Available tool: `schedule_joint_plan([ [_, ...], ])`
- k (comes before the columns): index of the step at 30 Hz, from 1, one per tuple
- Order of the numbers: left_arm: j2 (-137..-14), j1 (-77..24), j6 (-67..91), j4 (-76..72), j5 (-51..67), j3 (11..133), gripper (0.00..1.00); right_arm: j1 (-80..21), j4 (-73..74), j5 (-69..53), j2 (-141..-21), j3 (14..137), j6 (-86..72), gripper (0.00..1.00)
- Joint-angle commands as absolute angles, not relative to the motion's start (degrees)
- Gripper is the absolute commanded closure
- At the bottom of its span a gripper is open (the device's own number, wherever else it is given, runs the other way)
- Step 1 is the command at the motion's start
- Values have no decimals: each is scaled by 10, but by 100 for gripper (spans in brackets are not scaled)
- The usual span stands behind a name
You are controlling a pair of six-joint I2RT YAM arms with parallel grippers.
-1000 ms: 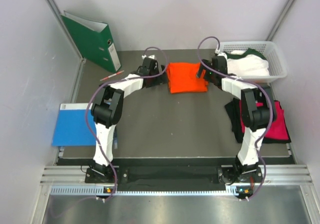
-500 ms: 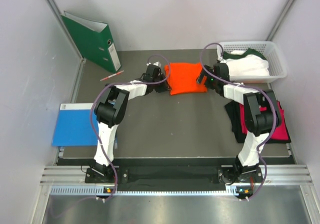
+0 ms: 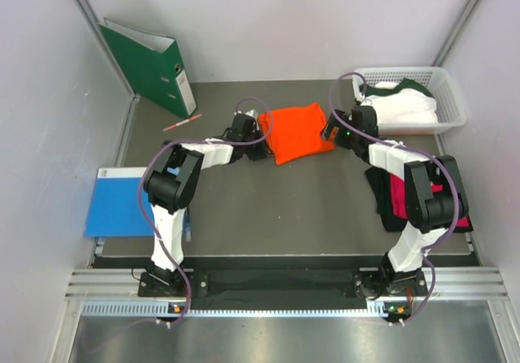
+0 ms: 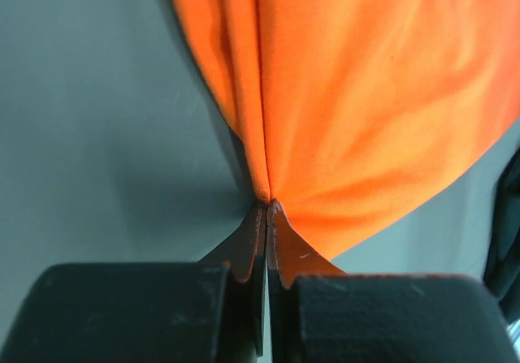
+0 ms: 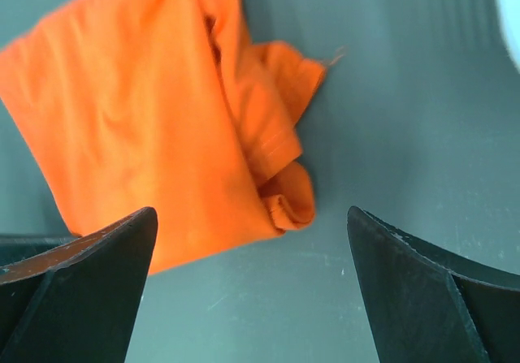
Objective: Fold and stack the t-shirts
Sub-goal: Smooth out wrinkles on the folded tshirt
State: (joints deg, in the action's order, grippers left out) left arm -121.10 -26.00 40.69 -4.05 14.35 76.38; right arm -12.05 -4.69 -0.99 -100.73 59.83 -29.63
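Observation:
The bright orange t-shirt (image 3: 297,131) lies folded and slightly skewed at the back middle of the table. My left gripper (image 3: 260,141) is shut on its left edge; in the left wrist view the fingertips (image 4: 266,206) pinch a bunched fold of the orange cloth (image 4: 366,95). My right gripper (image 3: 330,131) stands open just off the shirt's right side, and its wrist view shows the jaws wide apart (image 5: 252,217) over the table beside the rolled corner of the orange shirt (image 5: 146,127). The magenta shirt (image 3: 416,199) lies on the black shirt (image 3: 379,191) at the right. The white shirt (image 3: 405,108) fills the basket.
A white mesh basket (image 3: 452,95) stands at the back right. A green ring binder (image 3: 150,66) leans at the back left, with a red pen (image 3: 180,123) in front of it. A blue folder (image 3: 122,202) lies on the table at the front left.
My left gripper has shut on the orange shirt's left edge and dragged it a little left and nearer, skewing it. The right gripper has shifted a little beside the shirt's right edge, still open.

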Motion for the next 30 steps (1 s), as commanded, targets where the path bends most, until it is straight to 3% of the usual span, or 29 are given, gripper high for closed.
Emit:
schedule_joint_plan([
  [1,-1156,-263,385,18,135,690,100,-119,-66,-12,-959,583,-287,0],
  [14,-1027,-262,316,115,8,597,100,-119,-94,-40,-989,570,-289,0],
  [15,-1017,-261,313,120,-16,597,100,-120,-101,-42,-994,571,-289,3],
  [16,-1008,-262,309,124,-24,600,100,-123,-106,-43,-1001,575,-289,18],
  [17,-992,-261,308,129,-33,604,91,-125,-107,-41,-1016,578,-289,34],
  [18,-985,-262,307,134,-46,607,70,-126,-106,-40,-1026,587,-290,48],
  [19,-973,-262,308,143,-55,617,48,-127,-104,-35,-1034,591,-292,74],
  [20,-966,-262,310,147,-67,620,26,-128,-101,-35,-1052,597,-293,86],
  [21,-960,-261,310,146,-73,620,20,-129,-98,-36,-1061,609,-293,95],
  [22,-950,-261,303,143,-78,622,18,-134,-94,-26,-1070,614,-294,100],
  [26,-938,-261,296,145,-108,631,3,-148,-73,-17,-1113,641,-289,100],
  [30,-946,-255,291,135,-139,647,2,-170,-71,-6,-1136,656,-287,100],
])
